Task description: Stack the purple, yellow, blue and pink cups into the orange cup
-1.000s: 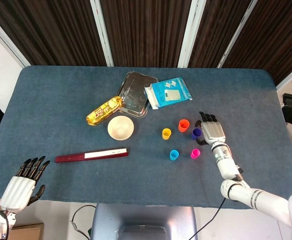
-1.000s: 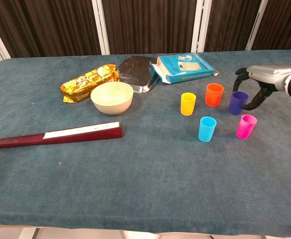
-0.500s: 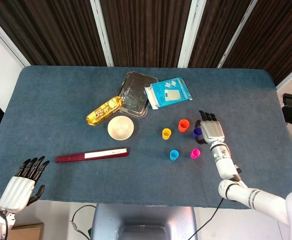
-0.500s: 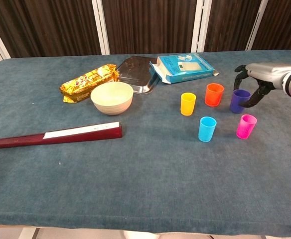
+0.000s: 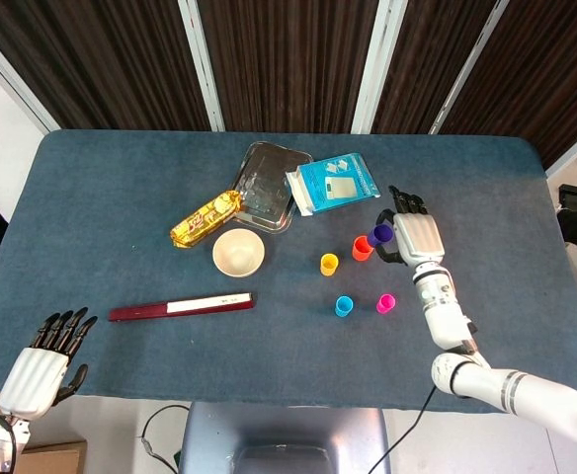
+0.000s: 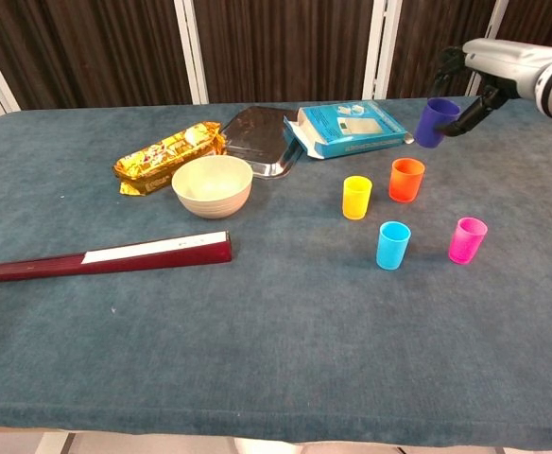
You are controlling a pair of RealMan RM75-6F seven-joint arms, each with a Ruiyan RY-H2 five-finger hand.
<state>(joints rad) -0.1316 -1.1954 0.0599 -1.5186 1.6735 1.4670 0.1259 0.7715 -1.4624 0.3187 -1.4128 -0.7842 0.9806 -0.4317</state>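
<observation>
The purple cup [image 6: 436, 122], which was standing on the cloth beside the orange cup [image 6: 406, 179] a second ago, is now being carried in the air above and just right of it, clamped in the curled fingers of the right hand [image 6: 473, 78]. It is tilting, its mouth leaning up and away from the orange cup, its long axis off vertical. The yellow cup [image 6: 356, 197], blue cup [image 6: 392, 245] and pink cup [image 6: 467, 239] are standing upright, mouths up, apart from one another. Everything is sitting on a table [image 5: 111, 217] covered in dark blue cloth, with dark slatted panels behind. The left hand [image 5: 43, 365] is hanging off the near edge, holding nothing, fingers seemingly extended side by side, though it is small in view.
</observation>
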